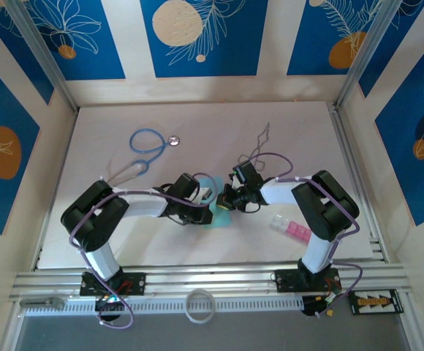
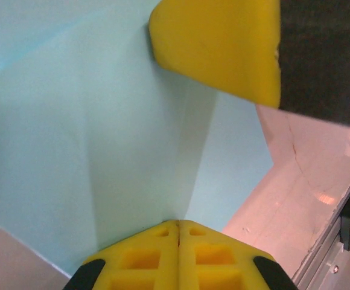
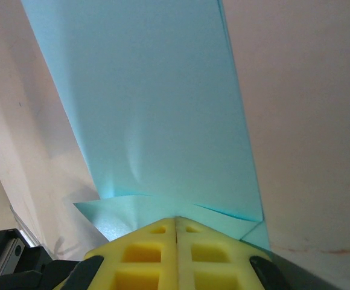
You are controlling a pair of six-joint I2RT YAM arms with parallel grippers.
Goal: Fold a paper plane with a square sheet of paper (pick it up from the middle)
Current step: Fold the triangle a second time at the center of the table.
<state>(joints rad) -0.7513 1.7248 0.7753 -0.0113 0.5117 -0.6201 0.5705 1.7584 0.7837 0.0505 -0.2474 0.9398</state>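
Note:
The square sheet of paper [image 1: 213, 203], light turquoise, lies between my two grippers on the middle of the table. It is folded into overlapping layers with a long crease [image 2: 102, 121]. My left gripper [image 2: 178, 222] is shut on its lower edge, jaws pressed together. My right gripper [image 3: 176, 219] is shut on the paper [image 3: 157, 109] where two folded flaps overlap. In the top view the left gripper [image 1: 203, 206] and right gripper [image 1: 228, 199] face each other closely. A yellow finger [image 2: 223, 48] of the right gripper touches the paper in the left wrist view.
A blue-tubed stethoscope [image 1: 148, 142] lies at the back left of the white table [image 1: 110, 241]. Pink and clear blocks [image 1: 291, 228] sit under the right arm. A thin wire loop [image 1: 262, 139] lies behind the right gripper. A white ring [image 1: 199, 305] rests on the near rail.

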